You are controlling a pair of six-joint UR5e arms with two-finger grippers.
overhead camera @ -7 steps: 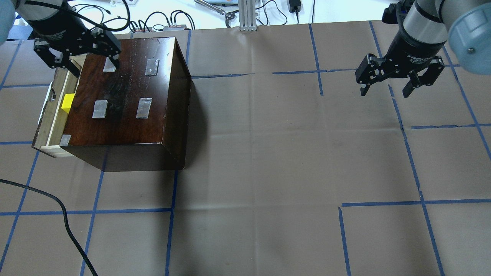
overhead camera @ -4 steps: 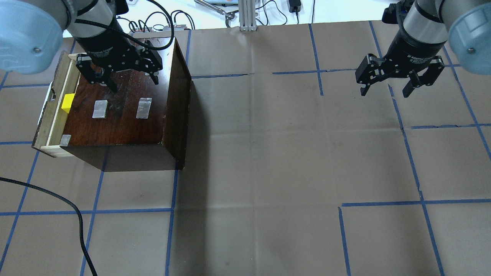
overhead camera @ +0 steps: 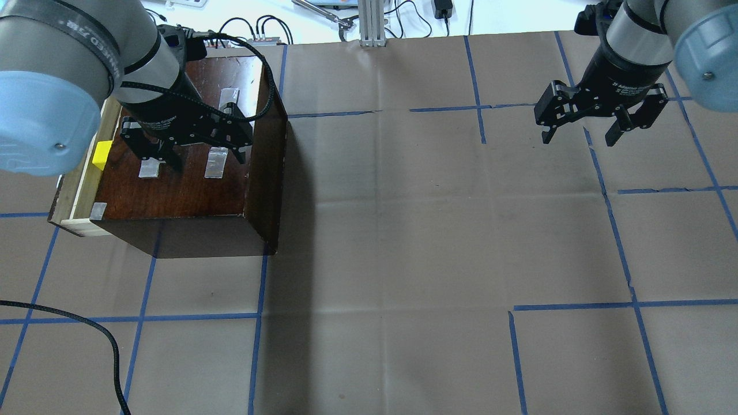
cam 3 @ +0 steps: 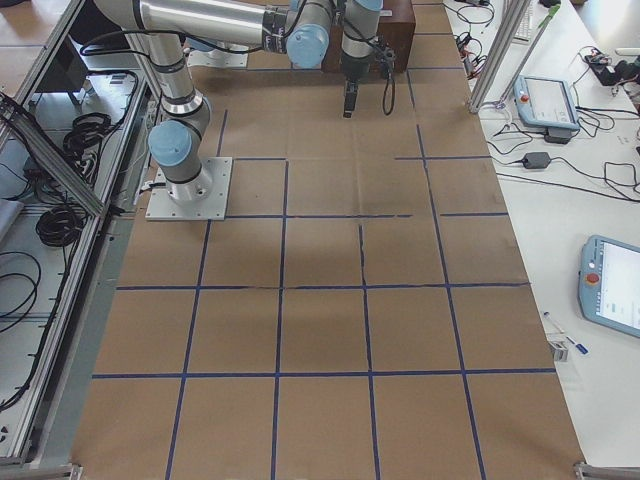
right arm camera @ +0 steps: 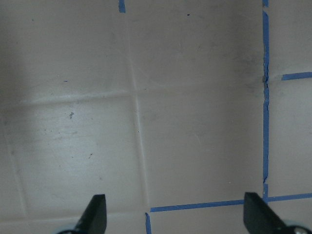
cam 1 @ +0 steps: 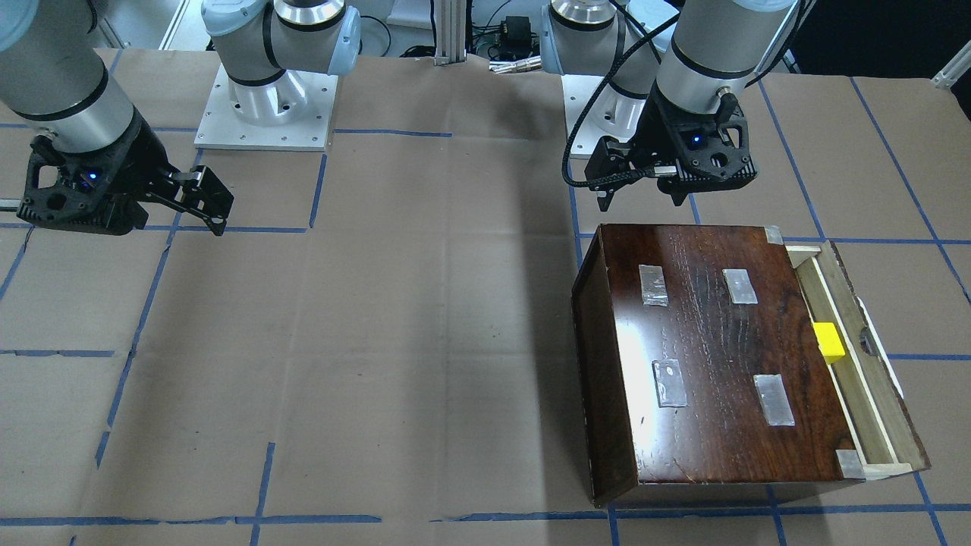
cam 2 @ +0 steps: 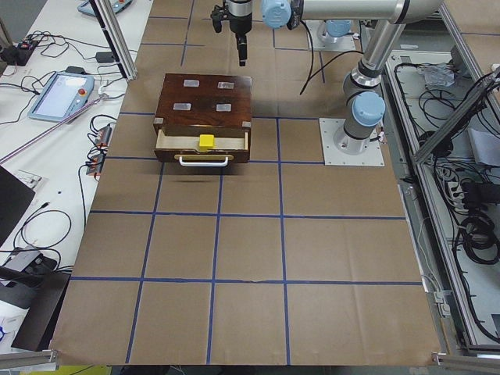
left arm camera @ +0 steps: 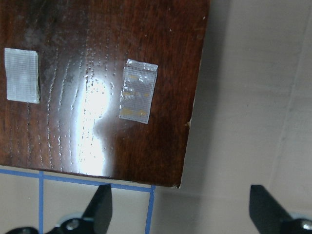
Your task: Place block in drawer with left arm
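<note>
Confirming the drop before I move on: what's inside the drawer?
The block lies alone in the open part of the drawer; its rest is hidden inside the wooden box.

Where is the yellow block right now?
The block lies in the open drawer, about midway along it, at the overhead view's left, beside the dark box. The left gripper hovers open over the box top, not touching the block.

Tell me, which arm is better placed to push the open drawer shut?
Left, probably. The left gripper hangs open close to the brown box, near the open drawer holding the yellow block. The right gripper, also open, hovers over the table far on the other side.
</note>
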